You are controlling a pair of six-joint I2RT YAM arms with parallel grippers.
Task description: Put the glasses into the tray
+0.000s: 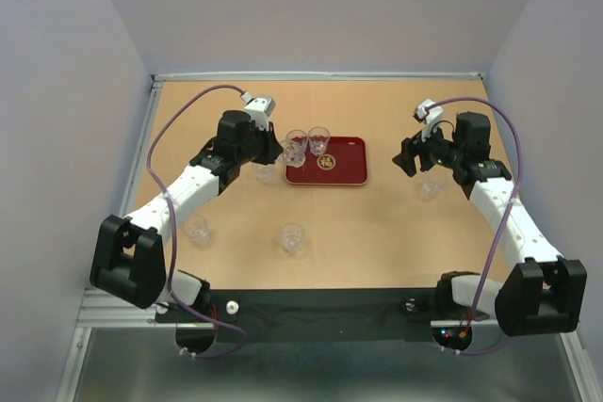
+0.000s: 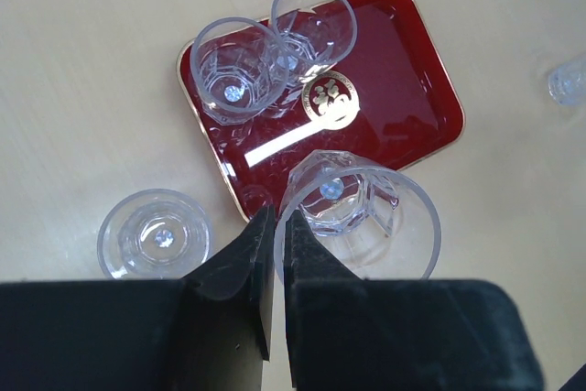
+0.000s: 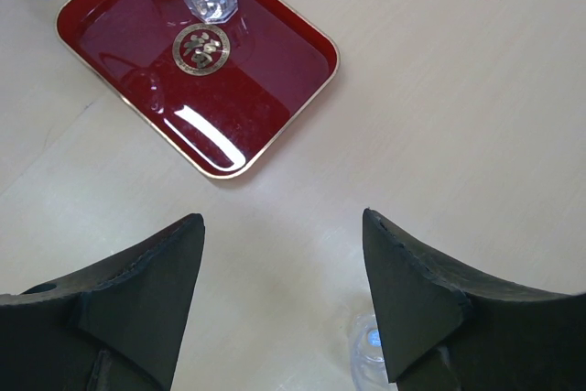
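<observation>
Surface: tan tabletop [image 1: 377, 223], pale walls.
Left gripper [image 2: 277, 217]: clamped on held glass [image 2: 357, 217] by its wall, at the tray [image 2: 403, 107] edge.
Right gripper [image 3: 281, 222]: spread wide, holding nothing.
Tray: two glasses [image 2: 233, 80] in one corner.
Table: another glass [image 2: 151, 237] just beside tray.

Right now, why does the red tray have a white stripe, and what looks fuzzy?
Right wrist view: the stripe is light glaring off the glossy tray; the close fingers and the bottom-edge glass are blurry. Left wrist view: same glare; the right-edge glass is fuzzy.
</observation>
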